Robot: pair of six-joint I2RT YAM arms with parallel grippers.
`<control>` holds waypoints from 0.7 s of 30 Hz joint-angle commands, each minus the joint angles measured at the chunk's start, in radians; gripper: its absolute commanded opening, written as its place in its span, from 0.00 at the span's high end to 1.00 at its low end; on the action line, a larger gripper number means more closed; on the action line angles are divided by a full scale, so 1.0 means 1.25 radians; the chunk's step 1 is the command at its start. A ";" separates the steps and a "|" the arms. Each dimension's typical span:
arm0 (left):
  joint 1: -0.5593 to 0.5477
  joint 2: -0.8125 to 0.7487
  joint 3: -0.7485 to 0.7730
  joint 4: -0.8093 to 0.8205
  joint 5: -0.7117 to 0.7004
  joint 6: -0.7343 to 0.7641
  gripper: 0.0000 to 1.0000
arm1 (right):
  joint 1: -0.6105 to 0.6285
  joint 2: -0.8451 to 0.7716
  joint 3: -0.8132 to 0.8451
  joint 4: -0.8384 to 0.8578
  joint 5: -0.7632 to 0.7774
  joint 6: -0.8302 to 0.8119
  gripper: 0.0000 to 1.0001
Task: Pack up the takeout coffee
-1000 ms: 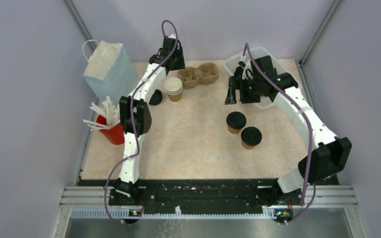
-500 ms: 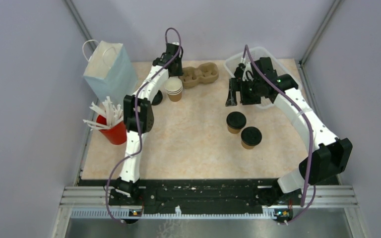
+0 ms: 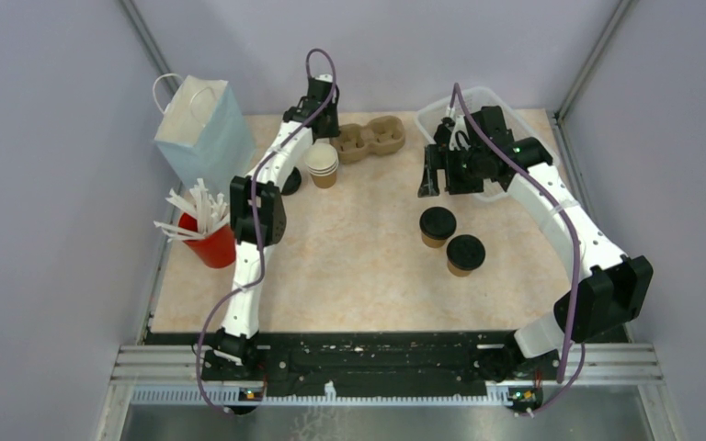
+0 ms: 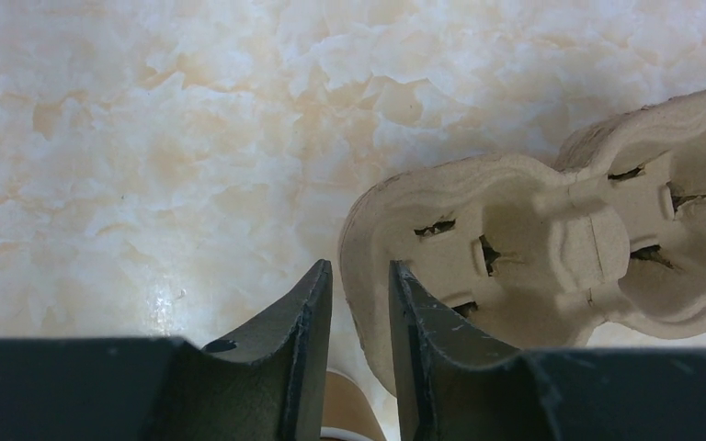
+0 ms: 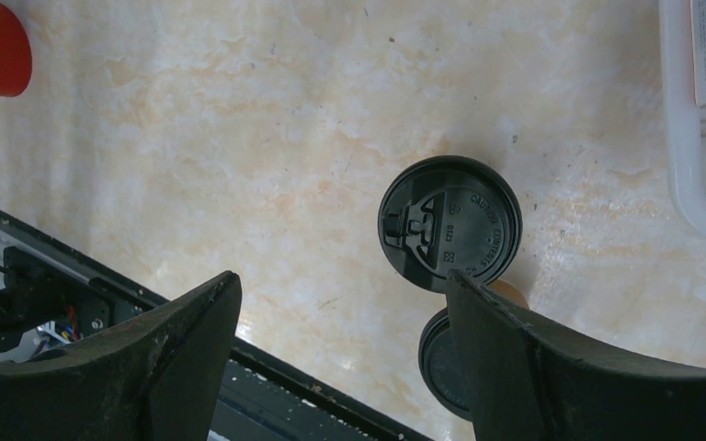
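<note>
Two kraft cups with black lids stand right of centre, one (image 3: 438, 224) just behind the other (image 3: 465, 254). In the right wrist view the first (image 5: 449, 223) is in full sight and the second (image 5: 439, 360) is partly hidden behind my right finger. My right gripper (image 3: 434, 179) (image 5: 340, 276) hangs wide open and empty above and behind them. My left gripper (image 3: 328, 129) (image 4: 360, 266) is at the left end of the brown two-hole carrier (image 3: 368, 138) (image 4: 533, 248), jaws narrowly apart, the carrier's rim showing in the gap.
A stack of unlidded kraft cups (image 3: 322, 165) (image 4: 349, 404) stands by the left arm with a loose black lid (image 3: 287, 181) beside it. A pale blue paper bag (image 3: 200, 129) and a red cup of white sticks (image 3: 207, 241) stand at the left. A clear plastic bin (image 3: 492, 106) (image 5: 699, 138) sits at the back right.
My left gripper has moved down a little, at the carrier's left end. The right arm and the cups have not moved.
</note>
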 commanded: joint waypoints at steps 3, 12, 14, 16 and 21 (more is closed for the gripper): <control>0.006 0.023 0.041 0.037 0.007 0.004 0.67 | -0.002 -0.024 0.007 0.013 -0.003 -0.015 0.19; 0.006 0.029 0.042 0.030 0.005 0.012 0.66 | -0.002 -0.019 0.006 0.016 -0.009 -0.016 0.19; 0.006 0.032 0.042 0.029 0.009 0.012 0.67 | -0.002 -0.020 0.006 0.016 -0.009 -0.016 0.19; 0.006 0.031 0.042 0.028 0.008 0.012 0.69 | -0.002 -0.019 0.006 0.016 -0.010 -0.016 0.19; 0.006 0.023 0.042 0.031 -0.003 0.023 0.71 | -0.002 -0.018 0.004 0.017 -0.013 -0.016 0.19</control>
